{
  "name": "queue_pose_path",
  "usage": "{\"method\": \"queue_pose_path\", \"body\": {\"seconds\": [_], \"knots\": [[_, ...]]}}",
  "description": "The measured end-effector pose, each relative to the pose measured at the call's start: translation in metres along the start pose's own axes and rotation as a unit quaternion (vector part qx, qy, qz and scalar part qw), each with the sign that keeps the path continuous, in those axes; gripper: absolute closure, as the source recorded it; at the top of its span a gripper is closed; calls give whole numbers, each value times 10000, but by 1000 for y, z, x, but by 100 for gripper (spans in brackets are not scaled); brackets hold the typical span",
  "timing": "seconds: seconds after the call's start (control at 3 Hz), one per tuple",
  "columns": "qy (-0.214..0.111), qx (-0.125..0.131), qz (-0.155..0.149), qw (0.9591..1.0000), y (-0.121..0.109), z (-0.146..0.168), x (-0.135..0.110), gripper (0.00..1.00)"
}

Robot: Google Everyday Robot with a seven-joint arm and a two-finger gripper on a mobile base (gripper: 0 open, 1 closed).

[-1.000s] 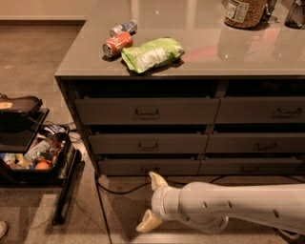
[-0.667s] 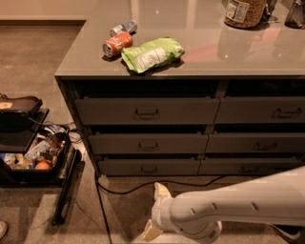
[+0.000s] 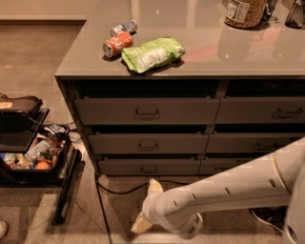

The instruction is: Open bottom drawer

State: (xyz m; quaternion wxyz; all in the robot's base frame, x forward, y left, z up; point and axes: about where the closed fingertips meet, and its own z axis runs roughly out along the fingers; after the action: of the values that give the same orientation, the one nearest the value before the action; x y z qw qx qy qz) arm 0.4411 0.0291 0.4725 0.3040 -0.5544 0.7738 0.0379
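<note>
Lining up matters most: tool hovers low before the shut bottom drawer, fingers spread, empty. I'd hook its handle squarely, then pull straight out.

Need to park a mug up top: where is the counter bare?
The counter is bare between the green bag and the jar, and along its front right edge. Crowded: the left end, with the red can and silver can beside the bag. The gripper hangs low before the bottom drawer, open.

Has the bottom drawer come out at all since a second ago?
No: the bottom drawer sits as before beneath the middle drawer. The end effector hovers below its handle.
</note>
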Motion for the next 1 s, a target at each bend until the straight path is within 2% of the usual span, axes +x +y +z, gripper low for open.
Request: {"method": "queue_pose_path", "body": {"seconds": [0.33,0.67,1.0], "knots": [[139,231,145,9995,-10,18,5,0],[373,530,327,9974,-18,38,14,0],[374,530,326,9974,-18,38,14,0]]}}
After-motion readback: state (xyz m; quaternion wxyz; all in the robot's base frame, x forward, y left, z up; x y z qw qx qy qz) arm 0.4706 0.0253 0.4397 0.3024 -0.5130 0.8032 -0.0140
